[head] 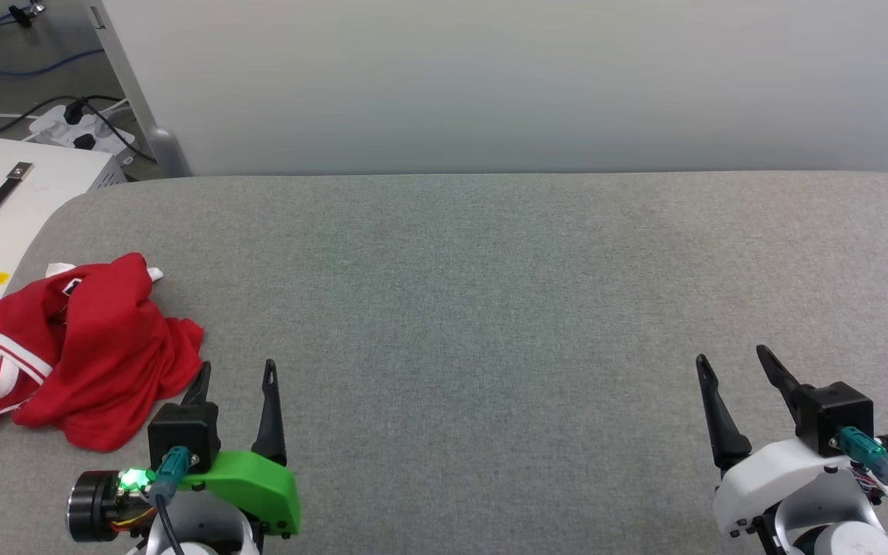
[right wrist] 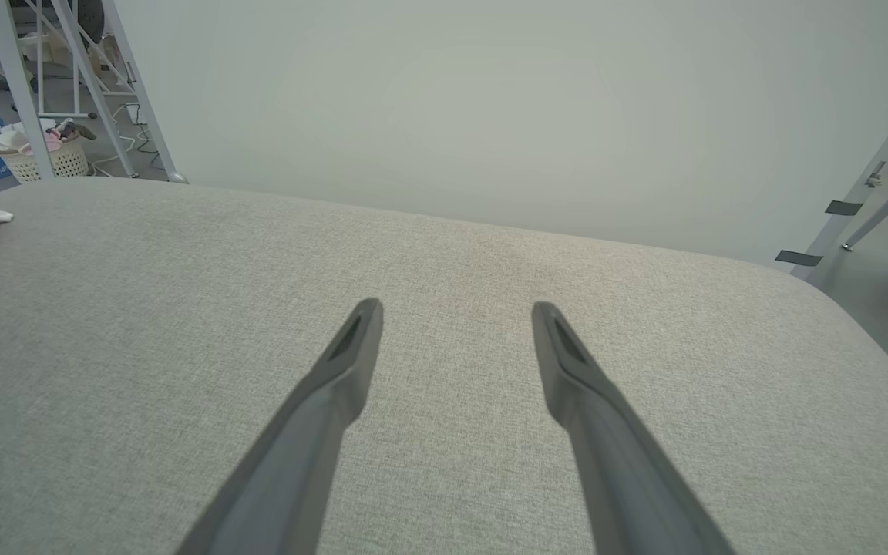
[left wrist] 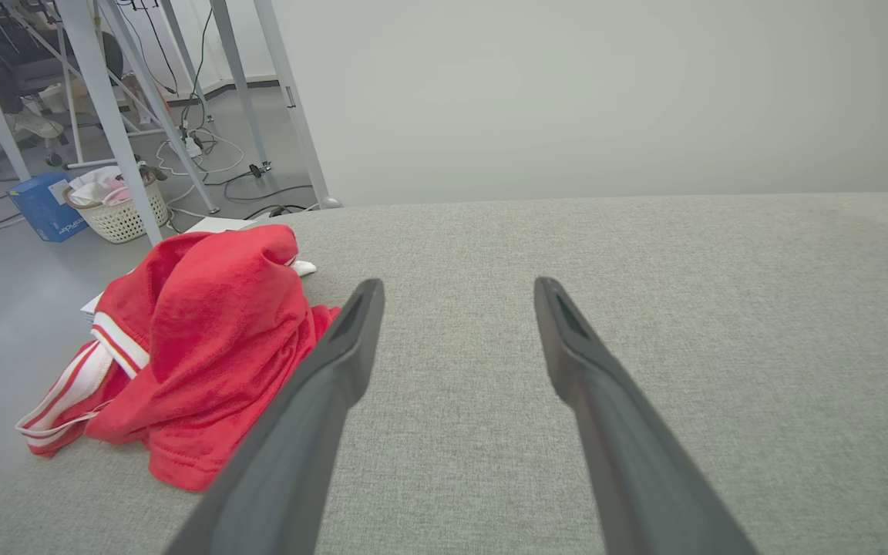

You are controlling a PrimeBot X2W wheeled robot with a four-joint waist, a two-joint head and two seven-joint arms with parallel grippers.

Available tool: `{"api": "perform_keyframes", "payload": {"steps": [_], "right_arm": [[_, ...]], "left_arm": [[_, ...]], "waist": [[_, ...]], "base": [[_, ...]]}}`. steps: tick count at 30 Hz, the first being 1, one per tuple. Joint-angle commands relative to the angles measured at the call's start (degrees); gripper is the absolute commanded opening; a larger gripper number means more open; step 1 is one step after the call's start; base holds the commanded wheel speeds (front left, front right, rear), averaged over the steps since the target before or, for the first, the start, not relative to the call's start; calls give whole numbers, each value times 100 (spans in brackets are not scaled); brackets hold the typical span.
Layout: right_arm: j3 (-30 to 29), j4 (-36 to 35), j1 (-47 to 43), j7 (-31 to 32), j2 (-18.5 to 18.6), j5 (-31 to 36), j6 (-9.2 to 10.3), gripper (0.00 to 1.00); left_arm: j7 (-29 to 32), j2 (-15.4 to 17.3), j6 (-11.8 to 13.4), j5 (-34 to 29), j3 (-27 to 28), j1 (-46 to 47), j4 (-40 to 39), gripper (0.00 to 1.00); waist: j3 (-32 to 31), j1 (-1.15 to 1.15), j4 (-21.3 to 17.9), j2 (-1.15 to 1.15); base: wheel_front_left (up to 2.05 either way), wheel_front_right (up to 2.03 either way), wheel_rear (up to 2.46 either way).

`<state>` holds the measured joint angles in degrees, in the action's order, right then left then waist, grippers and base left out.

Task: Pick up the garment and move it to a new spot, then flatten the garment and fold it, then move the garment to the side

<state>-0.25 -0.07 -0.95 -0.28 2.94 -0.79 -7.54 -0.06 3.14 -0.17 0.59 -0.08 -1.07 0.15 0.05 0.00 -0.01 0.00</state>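
The garment [head: 97, 347] lies crumpled far left on the counter [head: 490, 308], just beside the open left pincer [head: 237, 364]; the right pincer [head: 731, 356], also open, is well apart. Soft, light, limp: probably best pinched at a raised fold.

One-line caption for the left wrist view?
Open left gripper beside the crumpled red garment on the grey fabric surface.

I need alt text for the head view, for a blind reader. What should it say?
A crumpled red garment with white striped trim lies near the left edge of a grey table. Two open grippers point up from the bottom: the left gripper close by the garment, the right gripper far from it.
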Motion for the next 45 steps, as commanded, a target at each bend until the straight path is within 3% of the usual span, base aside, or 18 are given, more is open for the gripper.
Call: {"api": "perform_keyframes", "payload": {"steps": [1, 45], "right_arm": [[-32, -34, -11, -68, 0, -44, 0, 100], [-195, -426, -242, -584, -3, -685, 2, 100]], "left_arm": [[-70, -1, 48, 38, -8, 11, -21, 100], [-593, -10, 140, 396, -144, -12, -88, 100]], "waist": [[1, 0, 1, 0], [-24, 0, -7, 0]], "base": [[0, 0, 0], [0, 0, 0]]}}
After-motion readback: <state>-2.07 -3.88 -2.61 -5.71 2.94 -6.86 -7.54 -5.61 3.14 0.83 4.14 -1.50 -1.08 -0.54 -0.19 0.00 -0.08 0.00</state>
